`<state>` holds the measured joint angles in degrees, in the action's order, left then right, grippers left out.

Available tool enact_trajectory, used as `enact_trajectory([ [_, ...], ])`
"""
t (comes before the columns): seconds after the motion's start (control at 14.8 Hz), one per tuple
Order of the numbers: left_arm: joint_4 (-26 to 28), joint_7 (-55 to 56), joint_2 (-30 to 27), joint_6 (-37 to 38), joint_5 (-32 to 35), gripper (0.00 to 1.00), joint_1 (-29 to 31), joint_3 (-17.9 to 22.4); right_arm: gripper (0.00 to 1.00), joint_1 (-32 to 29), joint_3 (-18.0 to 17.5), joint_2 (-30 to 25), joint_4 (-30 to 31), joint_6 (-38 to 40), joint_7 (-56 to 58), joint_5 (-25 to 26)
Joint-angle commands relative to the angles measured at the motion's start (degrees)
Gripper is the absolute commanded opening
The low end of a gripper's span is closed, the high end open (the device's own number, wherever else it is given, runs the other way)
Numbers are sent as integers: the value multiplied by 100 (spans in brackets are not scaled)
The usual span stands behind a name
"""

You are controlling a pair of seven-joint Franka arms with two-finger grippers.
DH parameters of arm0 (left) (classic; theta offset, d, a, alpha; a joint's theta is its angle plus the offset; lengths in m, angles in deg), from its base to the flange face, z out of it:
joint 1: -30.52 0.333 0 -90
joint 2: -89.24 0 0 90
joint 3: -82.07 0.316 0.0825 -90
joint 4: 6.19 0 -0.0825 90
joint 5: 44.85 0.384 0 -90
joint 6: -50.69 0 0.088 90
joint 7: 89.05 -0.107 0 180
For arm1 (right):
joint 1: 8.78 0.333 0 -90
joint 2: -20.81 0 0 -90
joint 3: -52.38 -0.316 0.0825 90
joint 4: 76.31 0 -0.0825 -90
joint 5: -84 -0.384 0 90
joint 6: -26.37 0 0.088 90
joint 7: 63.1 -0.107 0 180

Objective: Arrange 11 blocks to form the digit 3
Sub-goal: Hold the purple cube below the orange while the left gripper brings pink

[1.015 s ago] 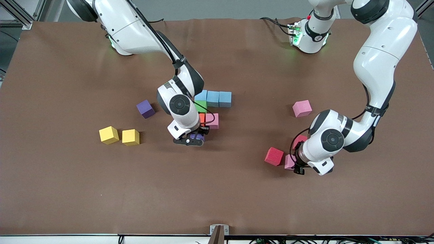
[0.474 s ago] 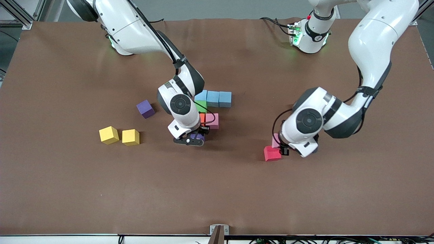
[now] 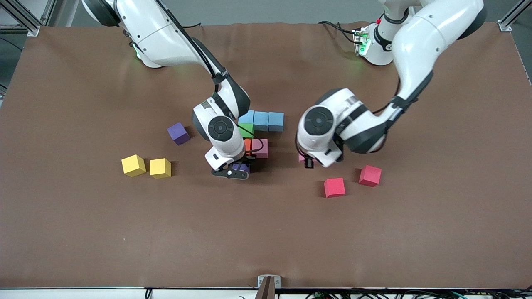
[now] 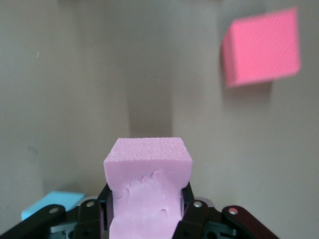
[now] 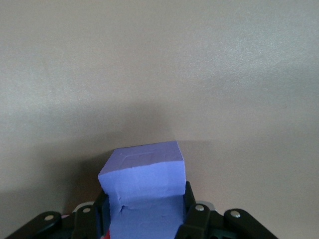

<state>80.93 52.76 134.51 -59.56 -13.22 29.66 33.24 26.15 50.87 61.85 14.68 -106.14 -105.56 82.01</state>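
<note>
Left gripper (image 4: 147, 211) clamping pink block (image 4: 148, 191) over bare table (image 3: 83, 232). Right gripper (image 5: 144, 214) squeezing purple block (image 5: 144, 194) touching orange block (image 3: 247, 145); open room toward front camera.

Three blue blocks (image 3: 261, 121) in row; green (image 3: 246, 131), orange (image 3: 248, 145), purple (image 3: 241, 167) column; pink (image 3: 262, 148) beside orange.
</note>
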Motion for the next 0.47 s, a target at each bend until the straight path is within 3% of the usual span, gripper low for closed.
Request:
enact_trajectory([
  [0.0, -28, 206, 139, -399, 133, 32, -238, 153, 20, 40, 19, 28, 24, 59, -148, 41],
  [0.41, -54, 540, 166, -1235, 36, 32, -1074, 1006, 20, 66, 19, 10, 68, 77, -227, 41],
])
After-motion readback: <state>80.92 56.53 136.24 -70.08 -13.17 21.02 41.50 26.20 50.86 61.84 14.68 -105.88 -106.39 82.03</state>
